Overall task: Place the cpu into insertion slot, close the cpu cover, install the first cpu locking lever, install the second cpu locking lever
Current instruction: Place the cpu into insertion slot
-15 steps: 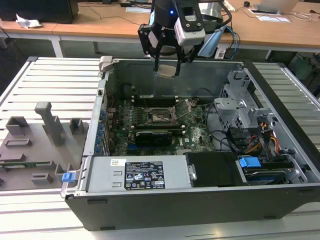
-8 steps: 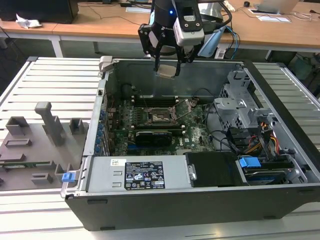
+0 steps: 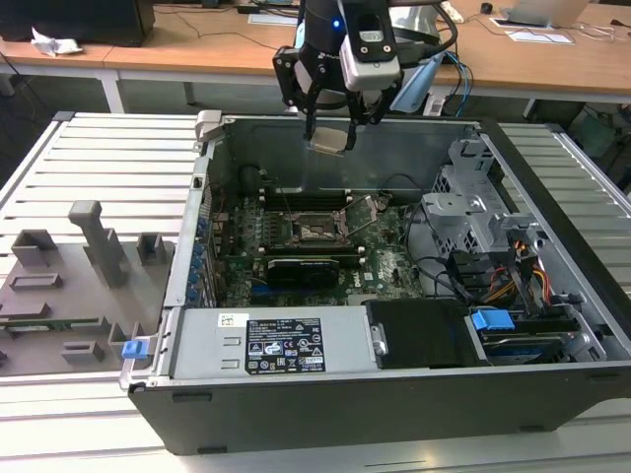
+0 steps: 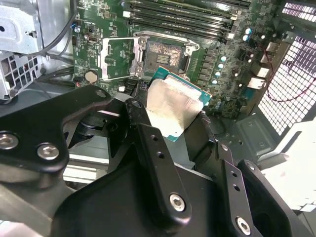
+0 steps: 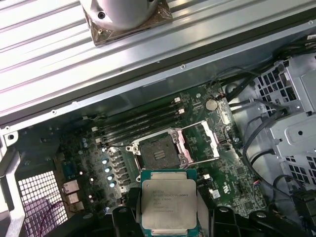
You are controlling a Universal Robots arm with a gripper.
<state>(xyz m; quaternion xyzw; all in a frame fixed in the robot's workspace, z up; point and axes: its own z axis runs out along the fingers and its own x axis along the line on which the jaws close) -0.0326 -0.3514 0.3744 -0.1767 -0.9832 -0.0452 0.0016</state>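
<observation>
Gripper (image 3: pixel 329 134) with cpu (image 5: pixel 169 202) above insertion slot (image 5: pixel 159 152)

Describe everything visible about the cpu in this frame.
The cpu is a flat square chip: dull silver-grey metal lid with faint print, thin green board rim. The gripper pinches two opposite edges, lid facing the wrist cameras. It hangs above the open case, well clear of the empty insertion slot, touching nothing else.
</observation>
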